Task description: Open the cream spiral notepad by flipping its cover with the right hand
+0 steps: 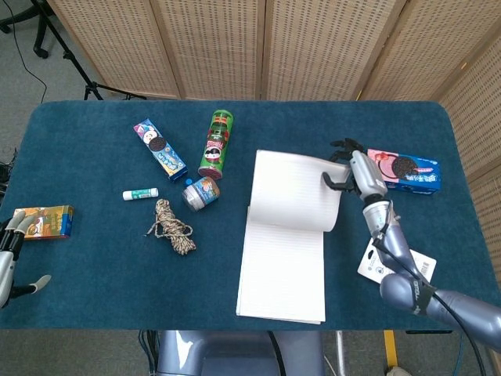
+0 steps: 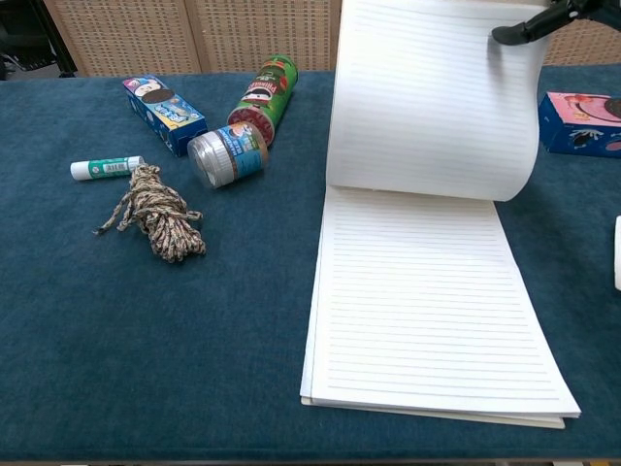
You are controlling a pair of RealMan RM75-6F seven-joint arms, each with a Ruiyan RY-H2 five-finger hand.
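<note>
the right hand (image 1: 352,168) pinches the notepad's cover (image 1: 297,190) high, bowed over the lined page (image 2: 427,320). released early, it could spring shut; overdriven, it strikes the oreo box (image 1: 401,171).

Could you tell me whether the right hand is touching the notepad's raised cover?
Touching: head view shows the right hand pinching the cover at its edge.

head: looked steeply down, far, whole table (image 1: 94,274) | chest: low, near, faced forward | shared: notepad (image 1: 282,270), can (image 2: 264,92)
</note>
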